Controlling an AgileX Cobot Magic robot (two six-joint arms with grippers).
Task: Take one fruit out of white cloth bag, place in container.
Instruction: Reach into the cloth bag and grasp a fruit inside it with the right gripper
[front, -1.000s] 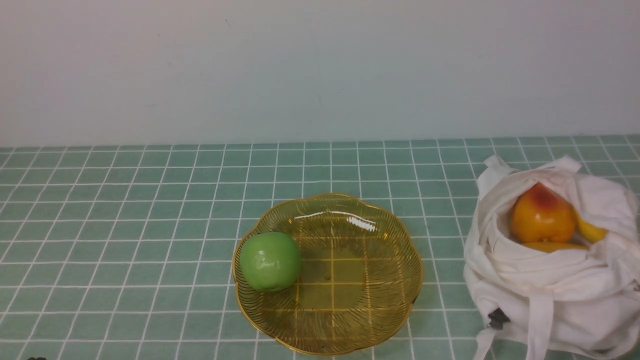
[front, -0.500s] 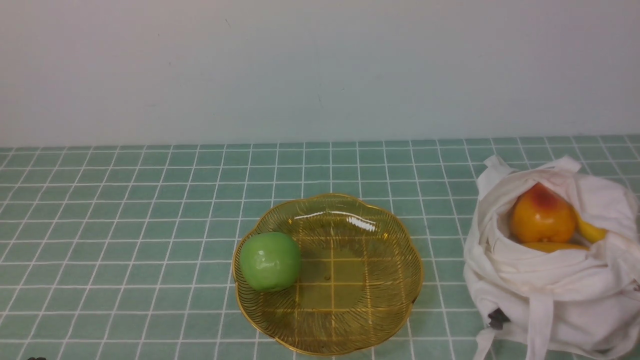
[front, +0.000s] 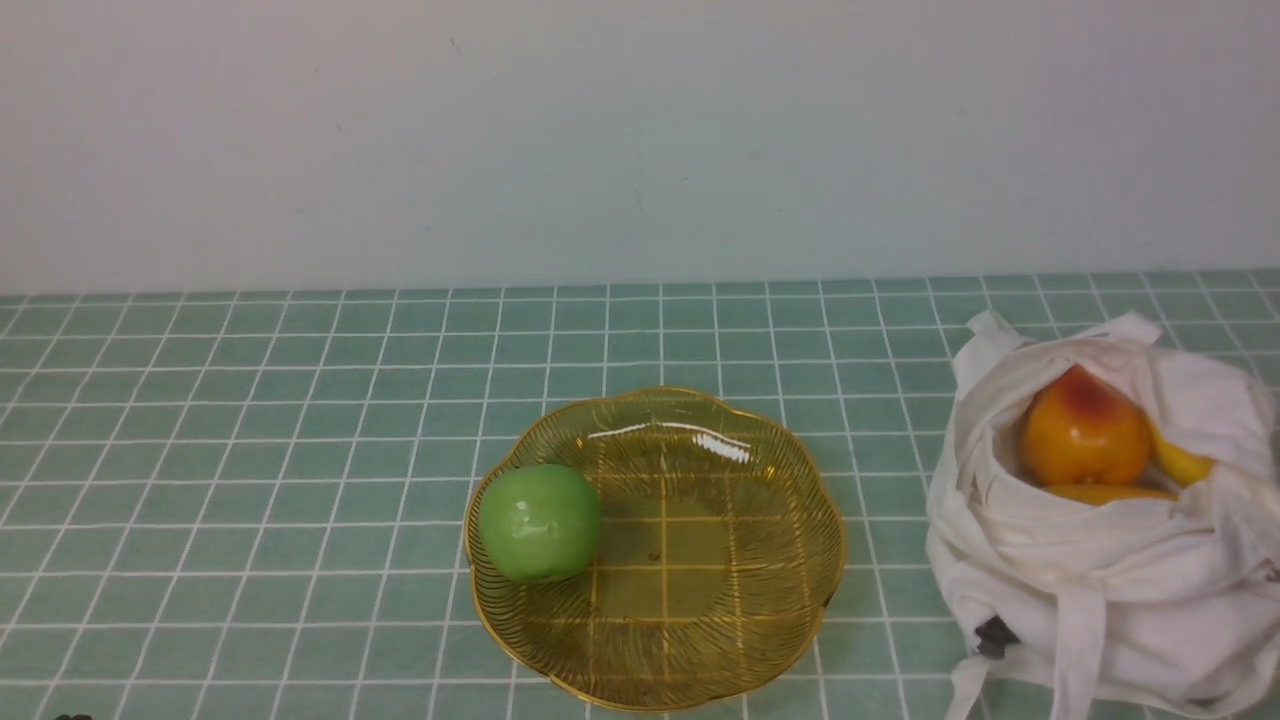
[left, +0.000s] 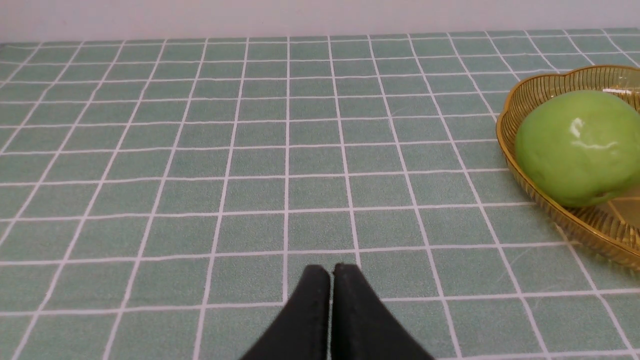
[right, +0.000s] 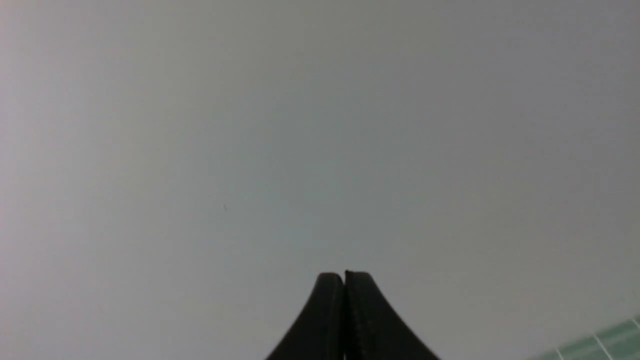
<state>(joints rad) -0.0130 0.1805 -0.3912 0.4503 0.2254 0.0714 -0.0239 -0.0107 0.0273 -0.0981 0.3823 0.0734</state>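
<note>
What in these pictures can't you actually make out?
Bag contents: front view, cloth folds hide most of what lies around the orange fruit; the fruit count is unclear.
Bag's right side and bottom: front view, cut off by the frame edge.
Dish: left wrist view, cut by the edge.
Right tool: its view shows mostly wall, no bag.
Dark bit by the bag: too small to identify.
</note>
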